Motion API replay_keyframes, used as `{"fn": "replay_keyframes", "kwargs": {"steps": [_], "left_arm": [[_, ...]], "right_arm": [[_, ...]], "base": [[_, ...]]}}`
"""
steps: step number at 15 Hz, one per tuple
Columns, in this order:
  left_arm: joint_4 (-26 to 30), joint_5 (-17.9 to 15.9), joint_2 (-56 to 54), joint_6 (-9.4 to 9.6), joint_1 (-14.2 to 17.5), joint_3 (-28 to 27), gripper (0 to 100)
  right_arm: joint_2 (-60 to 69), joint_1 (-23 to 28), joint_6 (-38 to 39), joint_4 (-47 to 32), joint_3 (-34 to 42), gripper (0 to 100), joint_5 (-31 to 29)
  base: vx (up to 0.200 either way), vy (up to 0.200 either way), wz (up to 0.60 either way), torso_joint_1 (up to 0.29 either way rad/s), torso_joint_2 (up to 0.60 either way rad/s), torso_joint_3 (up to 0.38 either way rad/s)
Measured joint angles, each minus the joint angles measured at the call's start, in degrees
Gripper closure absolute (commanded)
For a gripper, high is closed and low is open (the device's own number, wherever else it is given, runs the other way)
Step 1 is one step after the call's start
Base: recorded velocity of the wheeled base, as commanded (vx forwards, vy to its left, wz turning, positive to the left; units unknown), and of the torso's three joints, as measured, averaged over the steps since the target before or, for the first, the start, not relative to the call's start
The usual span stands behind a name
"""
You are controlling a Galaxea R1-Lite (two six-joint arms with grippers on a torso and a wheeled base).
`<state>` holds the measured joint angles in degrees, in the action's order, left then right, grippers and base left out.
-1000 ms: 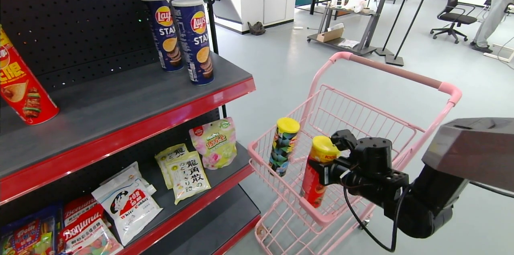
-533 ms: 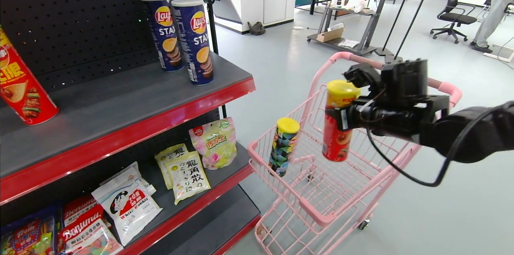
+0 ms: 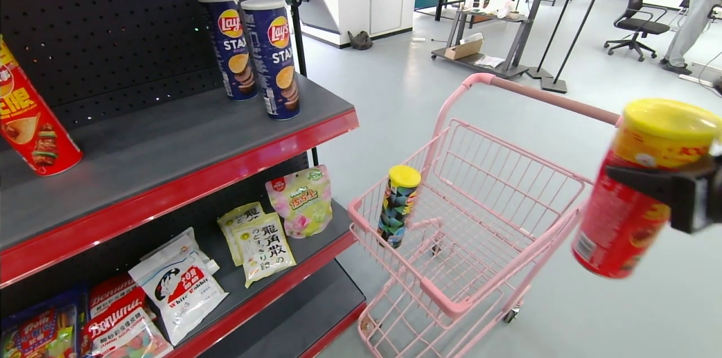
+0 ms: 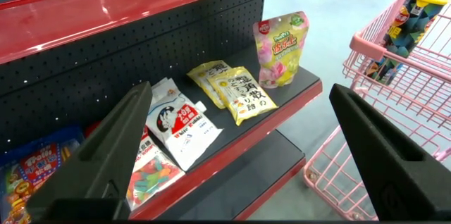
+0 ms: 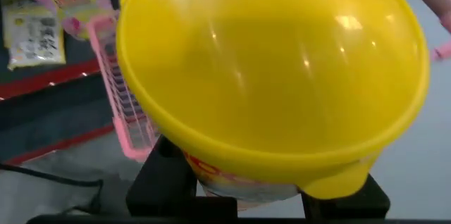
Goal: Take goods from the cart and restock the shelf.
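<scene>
The right hand (image 3: 671,191) is clenched on a red cylindrical chip can (image 3: 620,217) with a glossy yellow plastic lid. A dark finger crosses the can just under the lid, and the rest of the hand is cut off at the edge of the head view. The can hangs slightly tilted in the air, outside the pink wire cart (image 3: 564,101) on its right. In the right wrist view the round lid (image 5: 271,69) hides most of the can's body. A dark patterned can (image 3: 398,206), also yellow-lidded, stands upright in the cart's near corner. The shelf (image 3: 169,138) has matte grey boards with shiny red front edges and a perforated back panel. Two tall blue cans (image 3: 262,56) stand on its upper board. The left hand (image 4: 239,90) is released, its flat dark fingers spread wide before soft snack pouches (image 4: 243,94) on the lower board.
</scene>
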<state>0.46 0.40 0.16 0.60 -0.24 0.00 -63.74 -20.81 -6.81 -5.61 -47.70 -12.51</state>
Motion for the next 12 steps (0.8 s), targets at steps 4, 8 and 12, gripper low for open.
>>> {"fn": "replay_keyframes", "kwargs": {"steps": [4, 8, 12], "left_arm": [[0.00, 0.00, 0.00, 0.00, 0.00, -0.02, 0], [-0.02, 0.02, 0.00, 0.00, -0.02, -0.05, 0], [-0.02, 0.00, 0.00, 0.02, -0.02, -0.02, 0]], "right_arm": [[17.77, 10.26, -0.93, -15.82, 9.80, 100, -1.56], [24.28, 12.47, -1.78, -16.48, 12.04, 100, -1.89], [26.21, 12.71, -2.10, -16.01, 12.59, 100, -1.77]], "base": [[0.000, 0.000, 0.00, 0.000, 0.00, 0.000], [0.000, 0.000, 0.00, 0.000, 0.00, 0.000], [0.000, 0.000, 0.00, 0.079, -0.21, -0.132]]}}
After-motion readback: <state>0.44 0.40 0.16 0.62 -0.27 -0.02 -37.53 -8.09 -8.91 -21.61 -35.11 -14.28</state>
